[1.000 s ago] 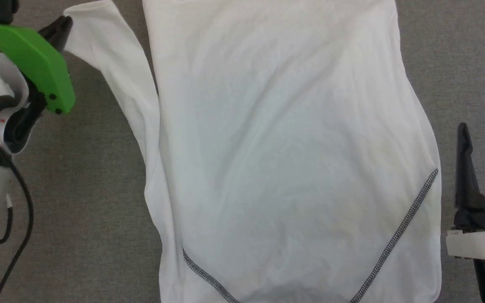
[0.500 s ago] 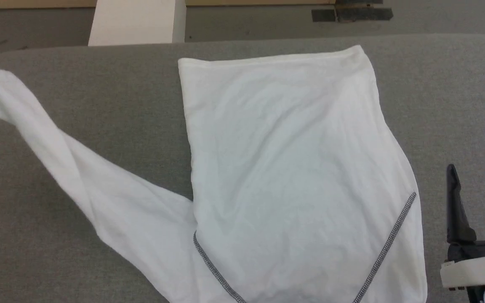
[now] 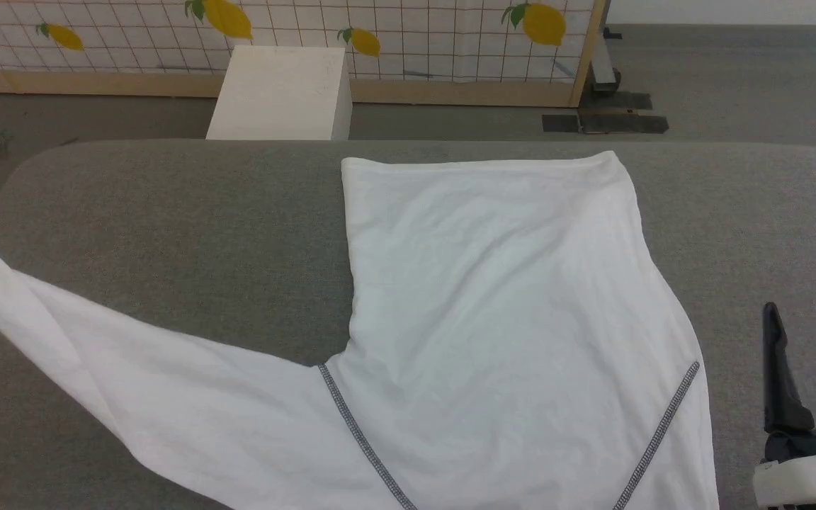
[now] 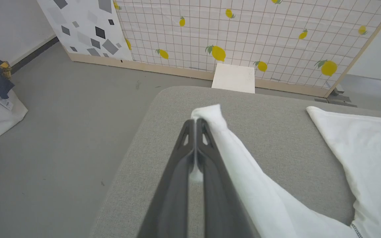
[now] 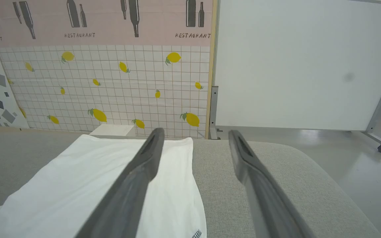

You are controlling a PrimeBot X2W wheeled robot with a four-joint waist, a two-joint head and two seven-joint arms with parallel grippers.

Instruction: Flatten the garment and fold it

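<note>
- Thin white fabric shirt with dark grey zigzag seams [image 3: 493,319] lies on the grey padded table [image 3: 167,212]. Its body is flat and mid-table, hem toward the far edge.
- Change: a second ago its left sleeve [image 3: 167,397] ran up alongside the body. Now it is drawn out sideways to the robot's left, well apart from the body and lifted off the table toward its end.
- The head view has also shifted up and back. That is the camera moving, not the shirt body.
- Left gripper [image 4: 195,123]: the long dark fingers are pinched together on the sleeve cuff [image 4: 210,115], over the table's left edge.
- Right gripper [image 3: 812,315]: fingers spread wide and holding nothing, just beside the shirt's right side, over bare table.
- Judgement: this is the flattening stage. The sleeve is stretched out and mostly smooth, and it probably needs laying down next. No fold has been started.
- Writing: "RESTAURANT" [image 5: 79,35] is printed twice under bottle silhouettes on the pink wall panel.
- The gridded backdrop with lemon print [image 3: 415,28] carries no text.
- No label or brand can be read on the shirt from here.
- A white rigid box [image 3: 280,92] sits on the floor beyond the table, apart from the shirt and unmarked.
</note>
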